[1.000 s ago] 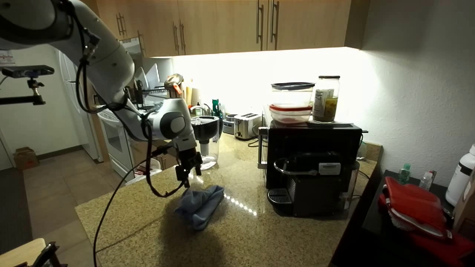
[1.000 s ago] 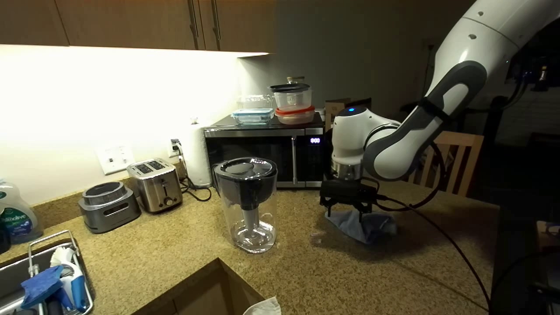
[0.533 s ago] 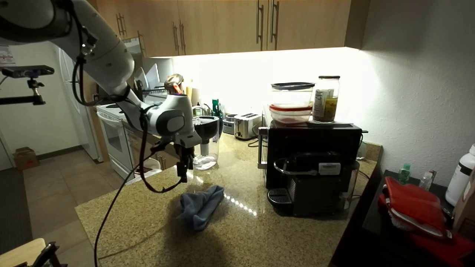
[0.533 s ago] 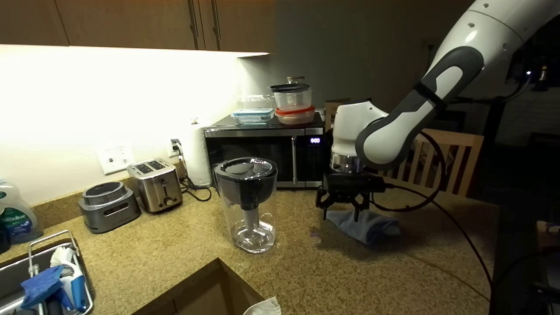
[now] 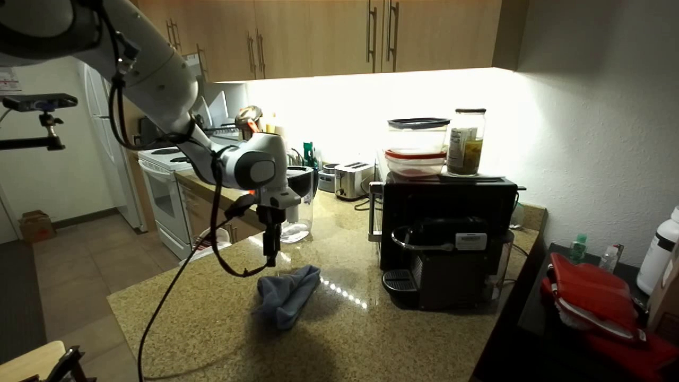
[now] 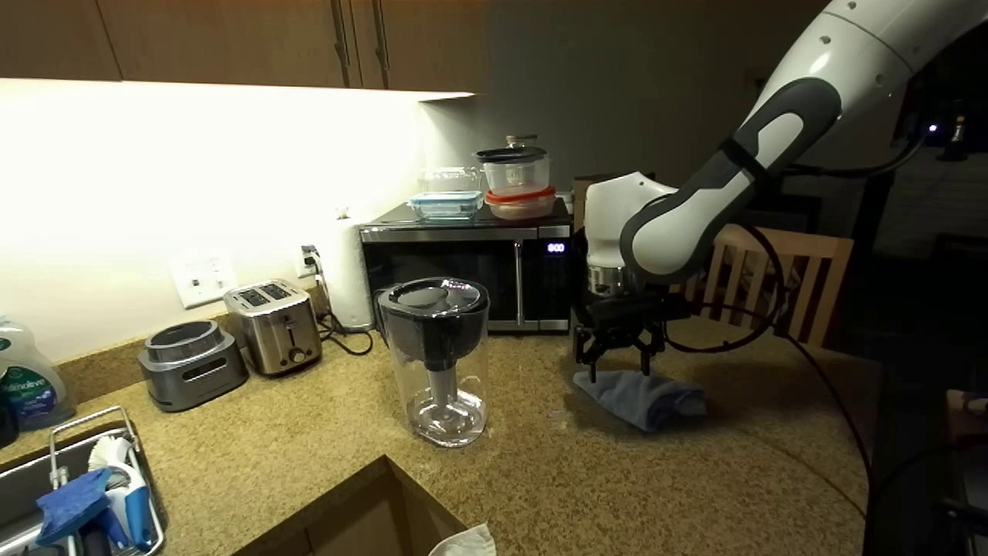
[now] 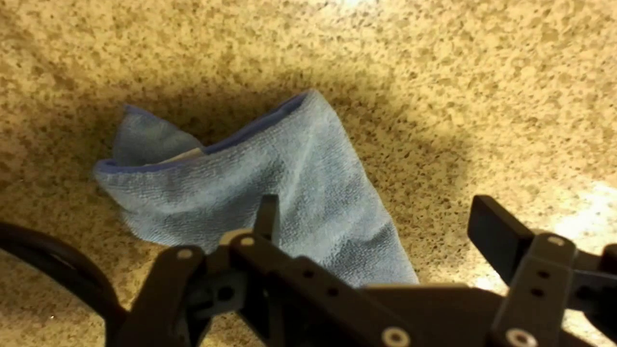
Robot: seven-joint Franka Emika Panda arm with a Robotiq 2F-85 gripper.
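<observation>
A crumpled blue cloth (image 7: 289, 183) lies on the speckled stone counter, raised in folds, with a darker blue hem. It shows in both exterior views, as a cloth (image 5: 289, 297) below the arm and a cloth (image 6: 648, 401) under the fingers. My gripper (image 7: 381, 221) points down with its jaws wide apart and nothing between them. In the wrist view the left finger (image 7: 267, 217) overlaps the cloth, while the right finger (image 7: 499, 236) is over bare stone. The gripper (image 5: 271, 262) hovers above the cloth's far end, apparently not touching it. The gripper's body hides the cloth's lower part in the wrist view.
A clear water pitcher (image 6: 440, 363) with a dark top stands near the gripper. Beyond are a microwave (image 6: 463, 270) bearing food containers, and a black coffee machine (image 5: 451, 265). A toaster (image 6: 274, 324) is by the wall. The arm's black cable (image 5: 175, 286) trails over the counter edge.
The gripper has risen slightly and its wrist has turned, after a small sideways shift and back. The jaws have stayed apart. The cloth's edge has shifted a little since a second ago.
</observation>
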